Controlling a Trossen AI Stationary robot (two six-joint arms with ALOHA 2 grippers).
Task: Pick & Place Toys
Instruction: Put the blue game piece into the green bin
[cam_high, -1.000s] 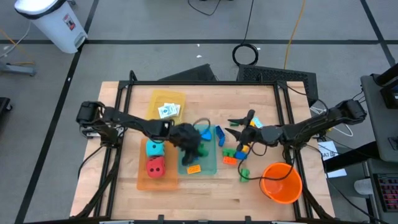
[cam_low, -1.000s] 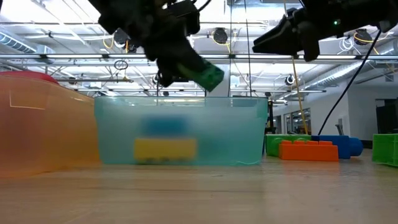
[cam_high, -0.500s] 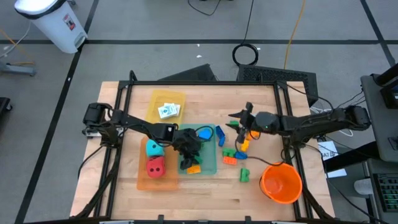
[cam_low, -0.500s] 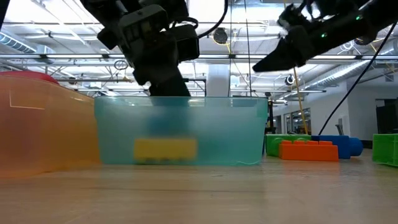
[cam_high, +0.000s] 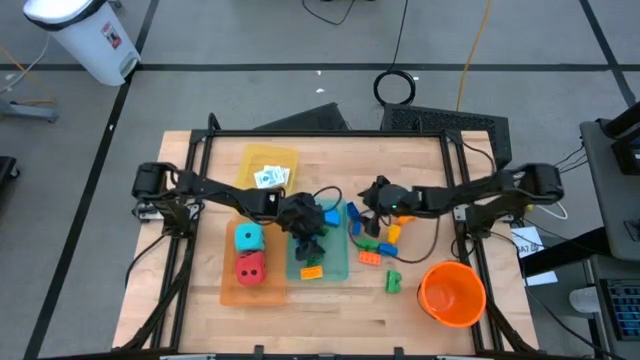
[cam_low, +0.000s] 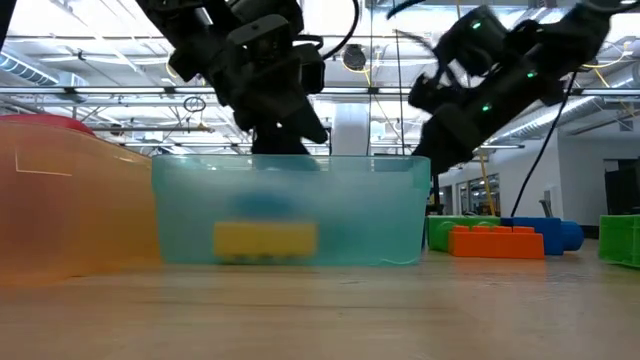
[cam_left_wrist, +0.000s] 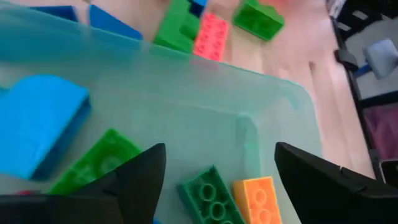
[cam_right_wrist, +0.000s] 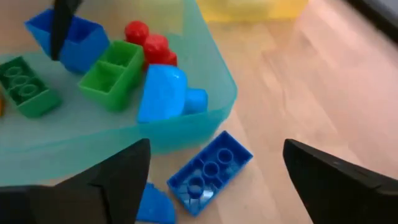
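My left gripper (cam_high: 305, 228) (cam_left_wrist: 219, 149) stands open low over the teal tray (cam_high: 335, 262). Below its fingers a dark green brick (cam_left_wrist: 208, 196) and an orange brick (cam_left_wrist: 261, 193) lie on the tray floor, with a light green brick (cam_left_wrist: 93, 163) and a blue brick (cam_left_wrist: 37, 124) close by. My right gripper (cam_high: 368, 205) (cam_right_wrist: 217, 149) is open just right of the tray, above a blue brick (cam_right_wrist: 210, 167) that lies flat on the table against the tray's wall (cam_right_wrist: 186, 134). More toys lie inside that tray: a green brick (cam_right_wrist: 112, 73), a blue piece (cam_right_wrist: 163, 92) and a red one (cam_right_wrist: 148, 45).
An orange tray (cam_high: 228, 292) holds a teal die (cam_high: 248, 238) and a red die (cam_high: 250, 267). The yellow tray (cam_high: 268, 158) at the back holds white cards (cam_high: 270, 178). Loose bricks (cam_high: 372, 254) lie right of the teal tray; the orange bucket (cam_high: 452, 292) stands near the right front.
My left gripper has gone down into the teal tray with a green brick, opened and let it go; the brick now lies in the tray. My right gripper has swung toward the table's left and down, to the blue brick beside the tray.
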